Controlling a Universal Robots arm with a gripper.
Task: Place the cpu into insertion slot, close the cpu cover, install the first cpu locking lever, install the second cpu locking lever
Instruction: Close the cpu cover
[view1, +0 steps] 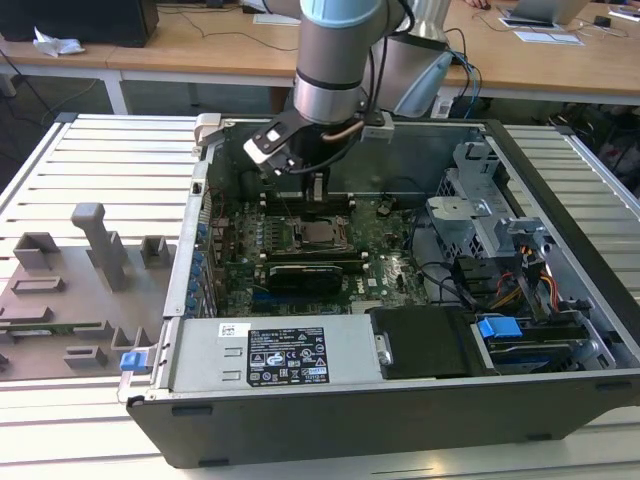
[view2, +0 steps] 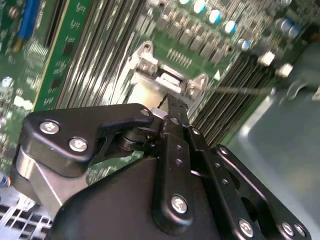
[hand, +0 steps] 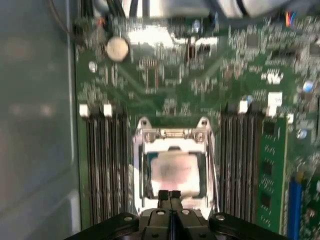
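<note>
The cpu (hand: 175, 169) is being shown as a small flat square with a silver-grey top that is catching glare. It is lying level in the insertion slot (hand: 146, 175), whose dark frame is being glimpsed along the chip's edge. The cpu cover (hand: 172, 134), a bright metal frame with a cut-out window, is being seen laid down around the chip. Whether any lever is latched cannot be told.

The gripper (hand: 170, 196) is being held with its fingers pressed together and nothing between them. Its tips are being kept over the cover's edge opposite the two-eared bracket; contact cannot be told. In the second wrist view the gripper (view2: 172, 102) is being seen just short of that bracket.

Edges: the socket is being flanked closely on both sides by long memory slots (hand: 102, 165), with a grey case wall (hand: 35, 125) beyond one bank.

In the exterior view the gripper (view1: 318, 188) is being hung over the socket inside the open computer case (view1: 400, 410). The drive cage (view1: 470, 215), at the exterior view's right, is being kept well apart.
</note>
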